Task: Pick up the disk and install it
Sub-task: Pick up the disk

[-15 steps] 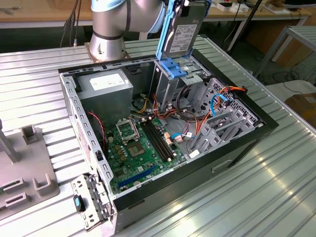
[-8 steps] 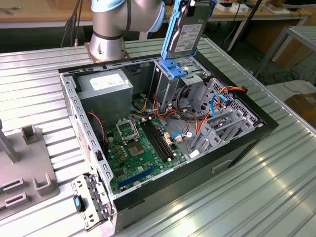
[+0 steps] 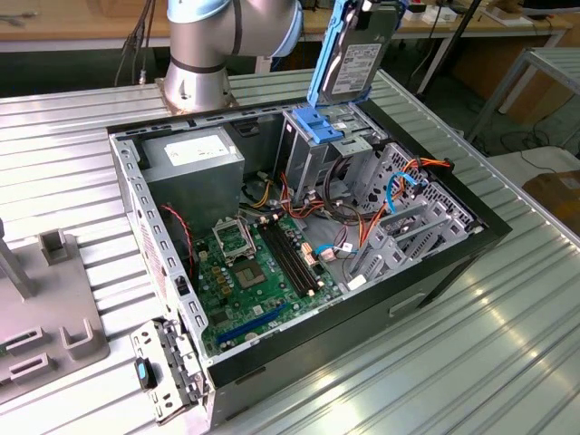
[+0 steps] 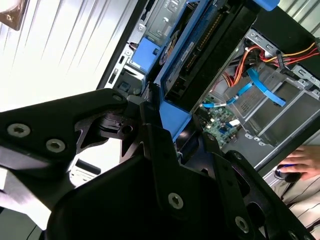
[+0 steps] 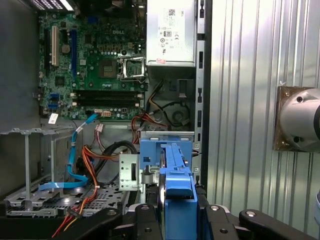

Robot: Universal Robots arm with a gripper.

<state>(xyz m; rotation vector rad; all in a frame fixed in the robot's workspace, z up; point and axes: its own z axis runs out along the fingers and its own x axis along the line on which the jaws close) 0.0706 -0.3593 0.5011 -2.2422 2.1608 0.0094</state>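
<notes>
Two hazards stand out, as I judge it. One is a snag: the disk [image 3: 352, 56] hangs in the air, steeply tilted, right above the drive cage [image 3: 308, 163] at a far corner of the open computer case [image 3: 426, 272]. Its blue rails must meet the cage's slots squarely, and a skewed approach could jam a rail against the blue latch piece [image 3: 319, 120] or the sheet metal. The other is the cables [image 3: 362, 222]: orange and red wires loop just beside the cage, where a low corner of the disk could catch or pinch them. A slip in the grasp would drop the disk onto the drive cage. A person's hand [image 4: 300, 161] lies beside the case in the second wrist view, near enough to call for care.

The tool [image 5: 177, 202] is clamped on the disk, its black fingers [image 5: 145, 222] pressing either side of the blue carrier in the first wrist view. The arm [image 3: 204, 45] rises from the ribbed metal desk [image 3: 507, 362] behind the case, wrist turned so that view looks straight down into the case.
</notes>
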